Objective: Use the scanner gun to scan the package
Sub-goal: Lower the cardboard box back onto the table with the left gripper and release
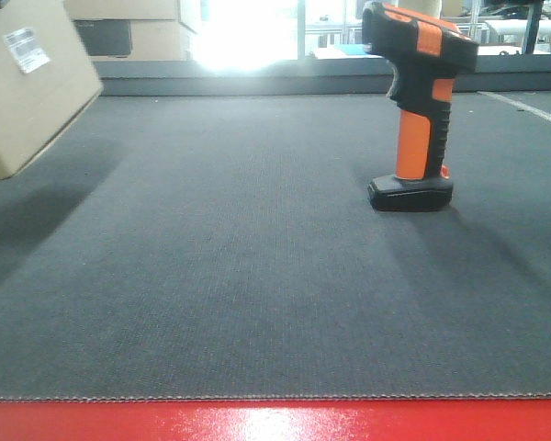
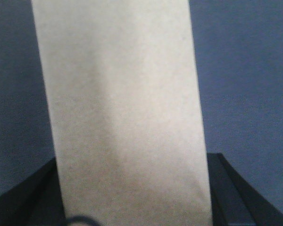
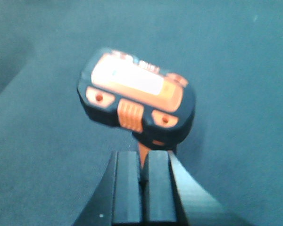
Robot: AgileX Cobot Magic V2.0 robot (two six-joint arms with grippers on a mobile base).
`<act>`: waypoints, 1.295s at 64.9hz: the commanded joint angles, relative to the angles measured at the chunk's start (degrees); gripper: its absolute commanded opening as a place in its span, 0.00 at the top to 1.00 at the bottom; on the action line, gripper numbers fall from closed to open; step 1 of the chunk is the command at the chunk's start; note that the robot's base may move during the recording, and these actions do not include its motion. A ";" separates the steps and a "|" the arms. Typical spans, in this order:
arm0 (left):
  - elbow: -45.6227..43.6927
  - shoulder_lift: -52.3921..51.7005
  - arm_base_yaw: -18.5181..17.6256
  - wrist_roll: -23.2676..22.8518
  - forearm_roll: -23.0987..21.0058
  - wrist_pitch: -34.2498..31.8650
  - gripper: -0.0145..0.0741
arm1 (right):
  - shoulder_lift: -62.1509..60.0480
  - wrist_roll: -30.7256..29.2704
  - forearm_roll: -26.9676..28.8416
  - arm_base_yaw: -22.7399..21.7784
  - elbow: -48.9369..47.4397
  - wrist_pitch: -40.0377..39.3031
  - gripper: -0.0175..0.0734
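Observation:
The package is a brown cardboard box (image 1: 28,92) with a white label (image 1: 26,48). It hangs tilted above the dark mat (image 1: 257,276) at the far left, partly out of frame. In the left wrist view the box (image 2: 122,103) fills the space between the dark fingers (image 2: 233,188) of my left gripper (image 2: 132,165), which is shut on it. The orange and black scanner gun (image 1: 418,101) stands upright on its base at the right. My right gripper (image 3: 145,157) is shut and empty, just short of the scanner (image 3: 137,96), whose handle shows beyond the fingertips.
A red edge (image 1: 275,423) runs along the front of the mat. Cardboard boxes (image 1: 129,28) and a bright window stand beyond the mat's far edge. A white line (image 1: 528,108) crosses the far right corner.

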 commanded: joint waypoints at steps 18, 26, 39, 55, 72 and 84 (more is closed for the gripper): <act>-0.75 5.01 -0.69 0.09 4.03 -0.45 0.96 | -8.59 -0.09 -7.05 -9.58 -0.21 3.59 0.99; -0.75 7.38 -2.39 0.09 9.44 -0.45 0.96 | -9.61 -0.09 -7.55 -10.09 -0.21 3.73 0.99; -0.75 7.79 -4.13 -0.34 11.85 -0.45 0.96 | -9.86 -0.09 -7.55 -10.09 -0.21 3.85 0.99; -0.75 7.79 -4.13 -2.03 12.17 -0.45 0.63 | -9.86 -0.09 -7.55 -10.09 -0.21 3.85 0.99; -0.75 6.77 -4.13 -3.48 12.17 -0.45 0.15 | -9.86 -0.09 -7.55 -10.09 -0.21 3.85 0.99; -0.75 1.90 -4.13 -3.51 12.17 -0.45 0.18 | -10.32 -0.09 -7.55 -10.09 -0.21 6.45 0.99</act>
